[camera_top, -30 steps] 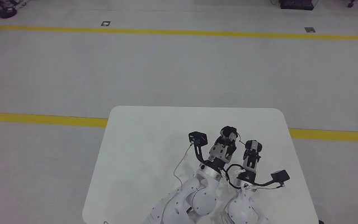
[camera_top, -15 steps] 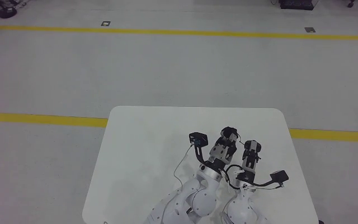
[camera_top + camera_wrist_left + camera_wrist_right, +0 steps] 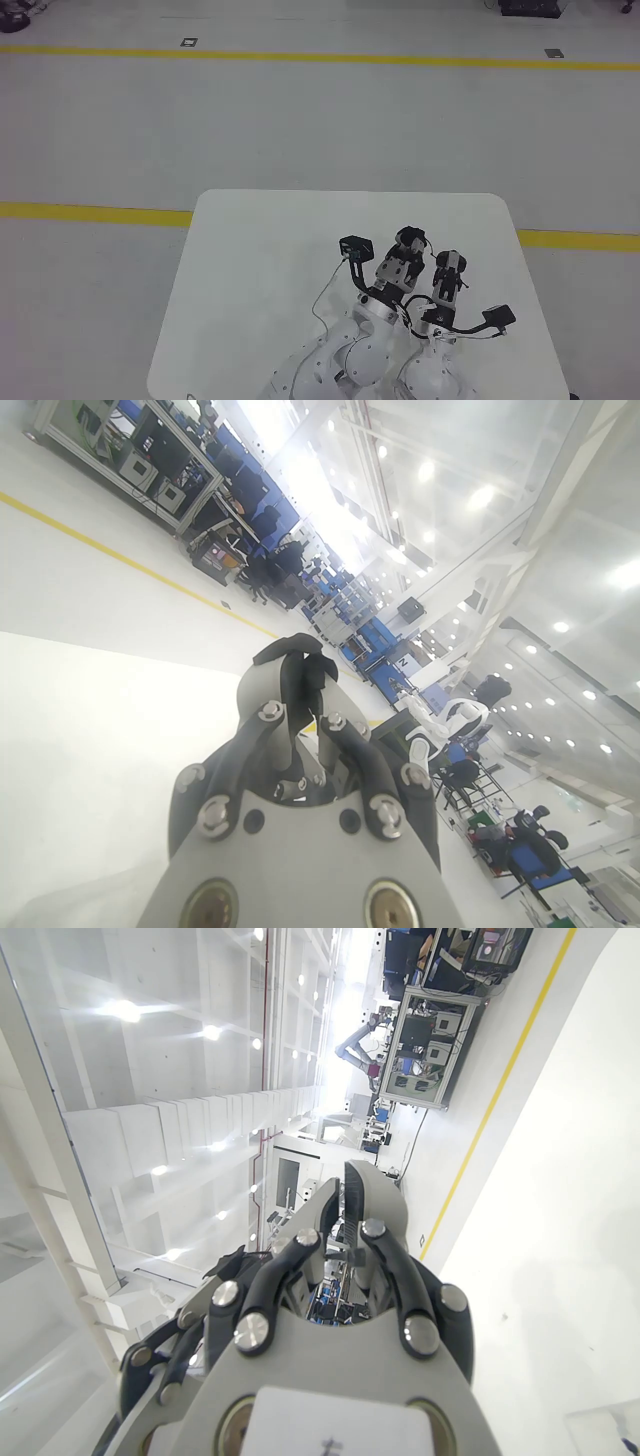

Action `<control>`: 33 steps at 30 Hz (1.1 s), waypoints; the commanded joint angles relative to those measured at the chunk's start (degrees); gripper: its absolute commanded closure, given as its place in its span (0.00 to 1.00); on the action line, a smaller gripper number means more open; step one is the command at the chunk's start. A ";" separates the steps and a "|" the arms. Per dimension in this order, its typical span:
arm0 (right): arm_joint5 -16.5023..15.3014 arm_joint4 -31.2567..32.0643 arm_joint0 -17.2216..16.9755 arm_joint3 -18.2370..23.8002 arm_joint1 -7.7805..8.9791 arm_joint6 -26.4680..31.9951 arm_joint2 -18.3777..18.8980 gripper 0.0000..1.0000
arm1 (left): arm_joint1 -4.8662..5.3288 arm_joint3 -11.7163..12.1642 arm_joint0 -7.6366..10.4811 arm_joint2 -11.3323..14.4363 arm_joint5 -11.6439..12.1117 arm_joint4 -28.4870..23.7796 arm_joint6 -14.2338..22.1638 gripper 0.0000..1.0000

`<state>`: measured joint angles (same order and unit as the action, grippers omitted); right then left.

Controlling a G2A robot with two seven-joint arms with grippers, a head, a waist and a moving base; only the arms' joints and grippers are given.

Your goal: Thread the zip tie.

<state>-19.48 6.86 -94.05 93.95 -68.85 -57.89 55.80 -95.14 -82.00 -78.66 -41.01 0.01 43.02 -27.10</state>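
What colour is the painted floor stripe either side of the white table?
Yellow painted floor stripe, clearest in top view.

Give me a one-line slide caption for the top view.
Left gripper and right gripper side by side above the far right part of a white table, yellow floor lines beyond.

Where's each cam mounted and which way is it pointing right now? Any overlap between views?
Top view: above the arms, looking down on the white table and grey floor; both arms show, left pincer beside right pincer.
Left wrist view: on that wrist, looking along the left pincer over the table into the hall and ceiling.
Right wrist view: on that wrist, looking along the right pincer into the hall; left pincer alongside.
Shared: table and a yellow floor line in all three.
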 commanded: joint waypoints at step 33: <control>0.00 0.58 0.41 -0.08 0.65 -1.77 -1.40 0.56 | -1.14 4.45 2.16 0.99 -8.85 3.20 -6.41 1.00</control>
<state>-19.48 7.46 -93.67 93.87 -68.22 -59.62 54.43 -96.22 -77.79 -76.68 -40.14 -8.82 46.40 -33.43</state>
